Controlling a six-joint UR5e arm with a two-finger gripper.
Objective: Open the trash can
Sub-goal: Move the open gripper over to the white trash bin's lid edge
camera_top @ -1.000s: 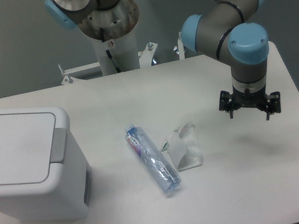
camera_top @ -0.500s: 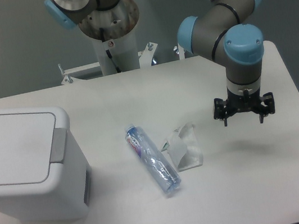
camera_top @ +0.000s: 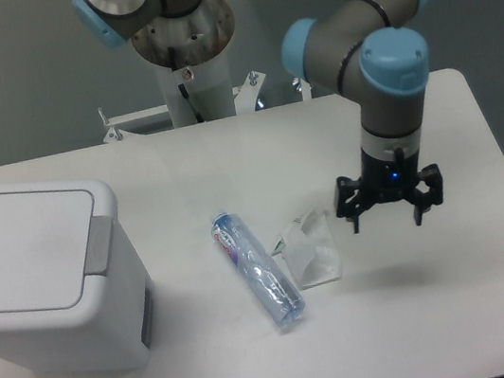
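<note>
White boxy bin (camera_top: 41, 280), flat lid down, grey tab on its right rim; gripper (camera_top: 390, 205) well right of it, jaws spread, holding nothing.

You have one fixed view, set high at the table's (camera_top: 229, 164) front, facing the arm's base (camera_top: 183, 42); the left edge seemingly crops the trash can (camera_top: 41, 280).

We see a large white boxy plastic trash can (camera_top: 41, 280) with a grey push-tab (camera_top: 100, 245), a clear plastic bottle (camera_top: 258, 268) with a blue-red label, a crumpled clear-white wrapper (camera_top: 309, 249), a black claw (camera_top: 386, 214), and a white table (camera_top: 230, 168).
</note>
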